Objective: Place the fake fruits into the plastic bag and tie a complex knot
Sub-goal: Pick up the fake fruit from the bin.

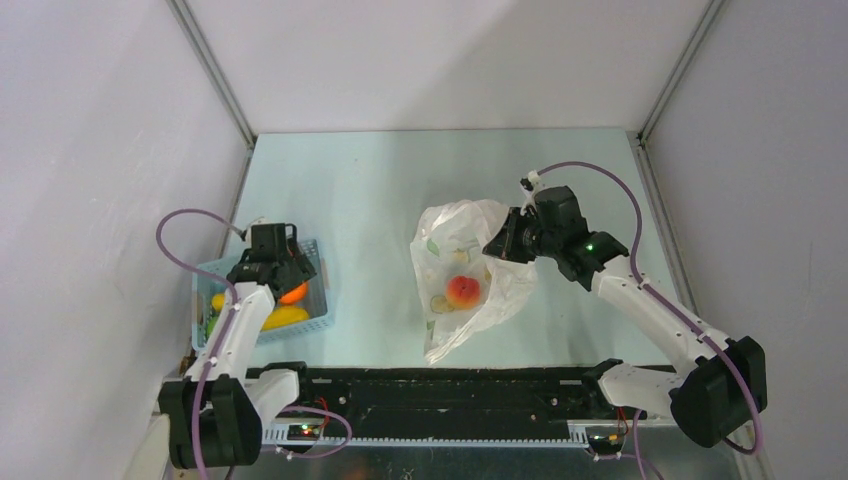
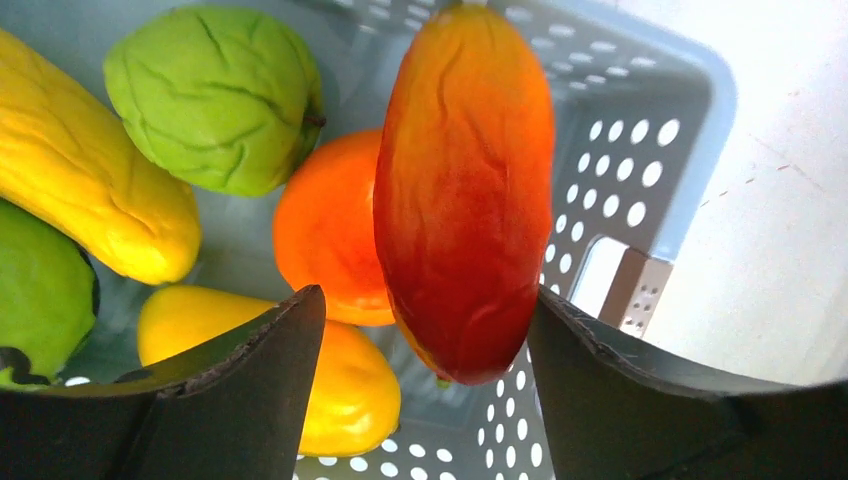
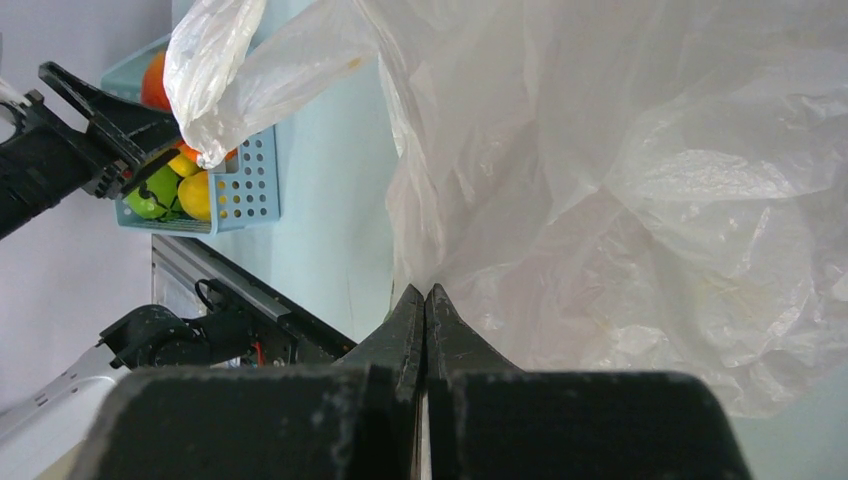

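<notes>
While the right claw is clenched flat on a fold of the plastic bag, the left claw hangs released inside the basket.

Left side: the jaws straddle a long red-orange fruit. We see a clear gap between the fruit and one finger. The other finger sits just beside the fruit or touching it, and we cannot tell which. The fruit's long axis runs along the fingers' reach, so the jaws would close across its narrow width. Its lower end points down at the basket floor. A round orange fruit lies just behind it. A green fruit and a long yellow fruit lie further toward the basket's opposite wall.

Bag: it lies on the table to the right of the basket, well apart from it. One peach fruit is already inside. A loose handle dangles untied, and we see no knot.

Judgement: the step in hand is the pick of the red-orange fruit, early in the loading. The left arm is the nearer one, since it is already over the basket. The right arm is taken up with the bag. The carry will run rightward from the basket to the bag mouth, which sits at the rim lifted by the right claw. We cannot tell how wide the mouth stands open.

Risk: the glossy skin may slip if the jaws close off centre.
</notes>
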Tool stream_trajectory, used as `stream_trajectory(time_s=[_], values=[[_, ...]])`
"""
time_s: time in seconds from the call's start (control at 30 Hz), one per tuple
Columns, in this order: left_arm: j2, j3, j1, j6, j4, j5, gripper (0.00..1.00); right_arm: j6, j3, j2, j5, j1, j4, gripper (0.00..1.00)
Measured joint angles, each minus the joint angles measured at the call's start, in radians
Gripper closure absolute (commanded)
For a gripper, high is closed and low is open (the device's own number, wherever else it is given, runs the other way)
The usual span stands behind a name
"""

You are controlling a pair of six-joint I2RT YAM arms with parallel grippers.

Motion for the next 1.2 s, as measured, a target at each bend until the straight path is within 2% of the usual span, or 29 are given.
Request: stream_trajectory(time_s=[0.13, 0.47, 0.53, 0.67, 0.77, 0.87, 1.0, 1.2], values=[[0.022, 0.053, 0.0, 0.018, 0.004, -0.026, 0.15, 0.0, -0.002, 0.0, -0.003, 0.0, 0.002, 1.0], [0.124, 0.117, 0.047, 0.061, 0.055, -0.017, 0.15, 0.003, -0.011, 0.0, -0.006, -0.001, 0.007, 1.0], [0.155, 0.129, 0.047, 0.069, 0.06, -0.001, 0.17, 0.003, -0.011, 0.0, -0.006, -0.001, 0.01, 1.0], [0.211, 0.143, 0.047, 0.079, 0.065, 0.014, 0.28, 0.005, -0.011, 0.0, -0.006, 0.0, 0.016, 1.0], [0.22, 0.143, 0.047, 0.086, 0.063, 0.013, 0.4, 0.007, -0.012, -0.006, -0.006, -0.001, 0.018, 1.0], [0.218, 0.143, 0.047, 0.092, 0.06, 0.01, 0.45, 0.007, -0.014, -0.018, -0.005, -0.002, 0.019, 1.0], [0.181, 0.143, 0.043, 0.101, 0.042, 0.007, 0.47, 0.007, -0.015, -0.027, -0.004, -0.002, 0.019, 1.0], [-0.038, 0.143, -0.006, 0.162, 0.018, 0.033, 0.46, 0.007, -0.015, -0.044, 0.0, -0.004, 0.019, 1.0]])
